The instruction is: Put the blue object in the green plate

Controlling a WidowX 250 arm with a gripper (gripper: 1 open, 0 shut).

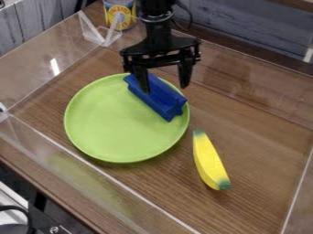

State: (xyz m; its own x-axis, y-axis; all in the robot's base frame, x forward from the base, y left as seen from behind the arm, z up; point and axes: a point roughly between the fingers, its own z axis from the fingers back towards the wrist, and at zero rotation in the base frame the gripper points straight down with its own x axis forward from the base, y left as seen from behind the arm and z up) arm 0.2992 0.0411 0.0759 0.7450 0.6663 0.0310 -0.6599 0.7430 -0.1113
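The blue object (156, 97) is a long deep-blue ridged block lying slantwise on the upper right part of the green plate (104, 123), its lower right end over the rim. My black gripper (166, 83) hangs open just above the block's far end, one finger on each side, empty. The lime-green plate lies flat on the wooden table at centre left.
A yellow banana (210, 162) lies on the table right of the plate. A clear plastic wall (37, 55) rings the work area. A yellow-and-blue can (117, 14) stands at the back, left of the arm.
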